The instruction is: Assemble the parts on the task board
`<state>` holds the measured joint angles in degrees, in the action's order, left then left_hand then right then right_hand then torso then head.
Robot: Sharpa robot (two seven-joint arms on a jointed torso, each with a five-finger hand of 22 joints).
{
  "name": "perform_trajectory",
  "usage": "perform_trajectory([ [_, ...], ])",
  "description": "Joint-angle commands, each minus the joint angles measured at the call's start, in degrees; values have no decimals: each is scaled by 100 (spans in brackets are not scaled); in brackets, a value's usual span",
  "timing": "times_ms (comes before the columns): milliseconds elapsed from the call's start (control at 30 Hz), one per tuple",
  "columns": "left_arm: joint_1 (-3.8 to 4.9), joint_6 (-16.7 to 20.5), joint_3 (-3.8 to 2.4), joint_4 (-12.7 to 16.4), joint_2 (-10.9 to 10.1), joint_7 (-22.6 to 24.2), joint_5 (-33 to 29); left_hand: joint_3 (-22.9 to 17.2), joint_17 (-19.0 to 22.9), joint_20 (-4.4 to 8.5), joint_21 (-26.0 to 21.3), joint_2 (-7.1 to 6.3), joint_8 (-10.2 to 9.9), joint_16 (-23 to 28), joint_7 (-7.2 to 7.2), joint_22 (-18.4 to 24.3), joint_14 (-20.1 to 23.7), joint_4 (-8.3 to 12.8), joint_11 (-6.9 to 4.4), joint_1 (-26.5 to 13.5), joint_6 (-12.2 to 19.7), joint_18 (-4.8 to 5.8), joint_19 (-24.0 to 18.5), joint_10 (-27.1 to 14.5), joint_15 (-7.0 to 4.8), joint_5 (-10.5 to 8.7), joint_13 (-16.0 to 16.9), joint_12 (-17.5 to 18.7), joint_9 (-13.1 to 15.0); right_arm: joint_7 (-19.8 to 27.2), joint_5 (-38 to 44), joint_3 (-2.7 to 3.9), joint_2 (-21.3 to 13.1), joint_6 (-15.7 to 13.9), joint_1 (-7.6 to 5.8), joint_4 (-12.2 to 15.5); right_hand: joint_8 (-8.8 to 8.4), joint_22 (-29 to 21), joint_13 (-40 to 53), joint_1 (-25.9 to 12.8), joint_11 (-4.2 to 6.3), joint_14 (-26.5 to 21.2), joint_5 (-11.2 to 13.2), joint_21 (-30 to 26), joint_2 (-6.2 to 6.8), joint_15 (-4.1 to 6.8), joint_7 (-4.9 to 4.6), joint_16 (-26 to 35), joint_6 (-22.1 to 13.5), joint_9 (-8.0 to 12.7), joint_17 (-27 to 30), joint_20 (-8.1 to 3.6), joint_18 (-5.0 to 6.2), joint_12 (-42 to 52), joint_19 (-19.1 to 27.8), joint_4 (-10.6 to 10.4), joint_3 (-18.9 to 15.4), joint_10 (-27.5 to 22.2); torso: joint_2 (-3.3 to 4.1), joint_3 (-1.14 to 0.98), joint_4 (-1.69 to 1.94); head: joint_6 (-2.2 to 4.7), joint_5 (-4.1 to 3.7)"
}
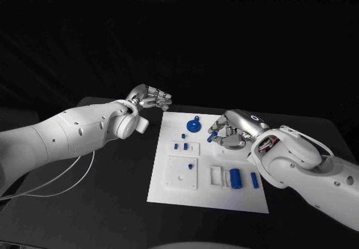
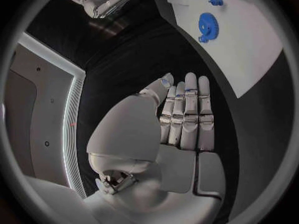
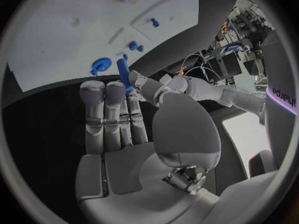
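The white task board (image 1: 174, 193) lies in the middle of the black table. My right hand (image 1: 233, 132) hovers over the board's far right part and pinches a slim blue peg (image 1: 212, 136) between thumb and a finger; the same peg (image 3: 124, 75) sticks up past the fingertips in the right wrist view. A blue gear (image 1: 194, 125) stands near the board's far edge, left of that hand. My left hand (image 1: 152, 97) hangs off the board's far left corner, its fingers (image 2: 189, 109) straight and holding nothing.
On the board are three short blue pegs (image 1: 181, 147), a blue pin (image 1: 191, 166) in a square white plate (image 1: 182, 179), a blue cylinder (image 1: 235, 178) and a blue bar (image 1: 254, 179). A white cable (image 1: 60, 181) trails under my left arm.
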<state>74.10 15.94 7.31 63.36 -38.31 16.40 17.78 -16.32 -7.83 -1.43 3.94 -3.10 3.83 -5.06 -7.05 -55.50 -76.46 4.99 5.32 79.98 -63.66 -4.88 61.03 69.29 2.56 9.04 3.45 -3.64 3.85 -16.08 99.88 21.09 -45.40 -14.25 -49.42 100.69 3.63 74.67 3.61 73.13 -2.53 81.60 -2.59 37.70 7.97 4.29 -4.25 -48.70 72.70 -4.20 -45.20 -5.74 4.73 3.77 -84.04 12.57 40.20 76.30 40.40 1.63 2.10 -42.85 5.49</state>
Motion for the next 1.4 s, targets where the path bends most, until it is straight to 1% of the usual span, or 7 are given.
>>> perform_trajectory([
  [33,-17,-95,-5,-3,31,45,-114,3,-6,-3,-5,2,-23,-25,-9,5,-12,-34,3,-45,35,86,33,-47,6,9,-8,21,-4,134,91,-65,160,32,10,49,5,8,102,-24,229,16,-28,18,-23,26,10,40,32,-5,-5,-21,117,41,-278,15,22,568,3,5,-2,17,33],
  [133,-26,-106,-5,-7,44,40,-118,3,-6,-3,-5,2,-23,-25,-9,5,-12,-34,3,-45,35,86,33,-47,6,9,-8,21,-4,171,180,-142,319,51,14,76,5,11,105,-23,231,17,-30,11,-27,25,13,43,35,-6,-8,-20,119,42,-278,23,21,570,4,-5,8,16,48],
  [267,-33,-131,-5,-15,75,19,-120,5,-6,-4,-6,7,-23,-23,-9,17,-10,-39,4,-52,37,87,32,-48,8,4,-7,21,-4,233,306,-344,562,65,19,75,4,14,109,-30,230,17,-31,13,-32,24,12,48,35,-8,-10,-18,120,42,-279,31,21,568,17,6,24,18,109],
  [667,-36,-177,-5,-49,133,-2,-121,5,-6,-4,-6,7,-23,-23,-9,17,-10,-39,4,-52,37,87,32,-48,8,4,-7,21,-4,334,581,-787,855,61,82,6,5,12,116,-36,228,20,-31,-8,-39,23,12,57,35,-9,-13,-16,125,42,-280,51,19,565,13,4,4,-73,280],
  [833,-36,-186,-5,-46,134,-3,-121,5,-6,-4,-6,7,-23,-23,-9,17,-10,-39,4,-52,37,87,32,-48,8,4,-7,21,-4,358,658,-953,881,96,167,-58,5,15,121,-43,227,21,-32,-13,-46,20,12,64,37,-11,-17,-13,128,41,-280,68,16,563,13,-2,1,-83,300],
  [1133,-36,-195,-5,-32,111,-3,-119,9,-6,-5,-3,17,-22,-22,-7,53,-8,-44,3,-43,31,87,34,-47,9,5,-7,20,-3,378,768,-1027,841,95,409,-155,6,26,127,-53,230,23,-32,-1,-50,19,14,67,46,-13,-24,-11,129,45,-281,82,14,571,15,-3,0,-123,327],
  [1400,-36,-194,-4,-32,95,-4,-116,9,-6,-5,-3,17,-22,-22,-7,53,-8,-44,3,-43,31,87,34,-47,9,5,-7,20,-3,384,805,-1033,813,90,486,-167,5,28,129,-57,231,22,-32,-12,-55,20,16,74,48,-13,-28,-12,131,42,-280,92,15,572,13,-5,-2,-154,339],
])
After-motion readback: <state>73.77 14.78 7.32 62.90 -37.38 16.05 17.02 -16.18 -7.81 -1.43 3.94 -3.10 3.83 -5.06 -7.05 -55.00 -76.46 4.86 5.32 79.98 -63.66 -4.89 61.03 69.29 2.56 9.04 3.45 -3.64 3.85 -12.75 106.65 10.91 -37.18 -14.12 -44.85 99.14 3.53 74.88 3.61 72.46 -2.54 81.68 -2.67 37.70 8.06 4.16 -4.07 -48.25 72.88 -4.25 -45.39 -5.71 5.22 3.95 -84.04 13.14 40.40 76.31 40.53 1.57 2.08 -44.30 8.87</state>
